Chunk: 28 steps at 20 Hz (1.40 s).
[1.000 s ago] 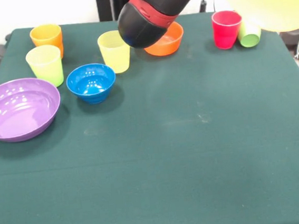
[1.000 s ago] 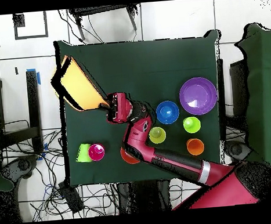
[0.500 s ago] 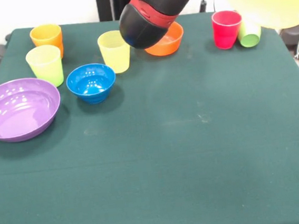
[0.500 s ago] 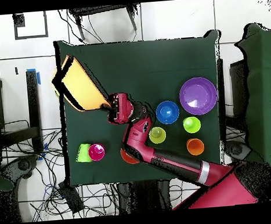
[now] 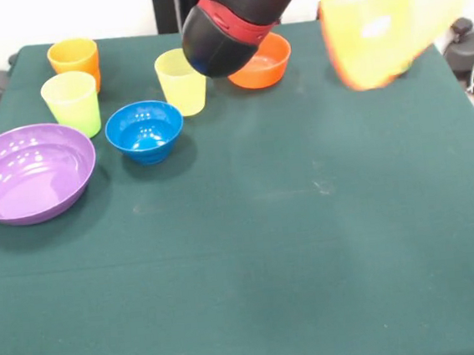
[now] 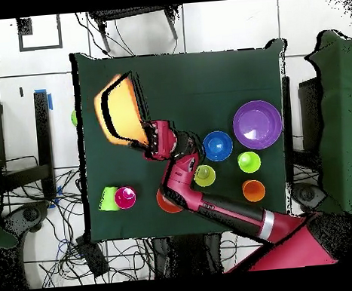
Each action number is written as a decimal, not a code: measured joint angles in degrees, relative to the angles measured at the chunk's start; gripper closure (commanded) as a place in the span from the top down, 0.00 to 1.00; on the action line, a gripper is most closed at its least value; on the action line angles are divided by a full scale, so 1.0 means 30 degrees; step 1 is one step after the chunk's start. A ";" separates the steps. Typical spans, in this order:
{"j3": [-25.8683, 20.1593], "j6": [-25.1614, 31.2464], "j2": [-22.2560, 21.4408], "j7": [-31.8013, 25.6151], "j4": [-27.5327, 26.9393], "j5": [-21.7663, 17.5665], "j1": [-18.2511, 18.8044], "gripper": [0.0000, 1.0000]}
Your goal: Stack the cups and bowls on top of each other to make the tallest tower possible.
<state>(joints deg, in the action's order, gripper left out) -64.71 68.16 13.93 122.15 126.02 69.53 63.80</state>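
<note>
The gripper (image 6: 150, 138) carried the large glossy orange-yellow plastic bowl (image 5: 377, 17) aloft above the worktop (image 5: 311, 246), fingers clamped on its rim, presumably as the tower's base.

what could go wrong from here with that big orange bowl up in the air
1. The large orange-yellow bowl hangs tilted from the gripper, apparently held only at its rim; it may slip or swing.
2. In the front view it hides the red cup and the green cup lying beside it, so lowering it there might knock them.
3. The arm reaches low over the red-orange bowl and yellow cup, and might brush them.
</note>
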 measured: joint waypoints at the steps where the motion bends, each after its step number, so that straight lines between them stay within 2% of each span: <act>1: -0.0003 -0.0012 -0.0004 0.0000 -0.0003 0.0004 0.0012 1.00; 10: -0.0008 0.0103 -0.0004 0.0000 -0.0019 -0.0318 0.0016 1.00; 26: -0.0005 0.1382 0.0000 -0.0004 -0.0261 -0.1382 -0.0162 1.00; 28: 0.0055 0.1382 -0.0002 -0.0004 -0.0523 -0.1938 -0.0270 1.00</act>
<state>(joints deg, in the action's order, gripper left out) -64.54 72.30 13.93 122.14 124.45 63.72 62.99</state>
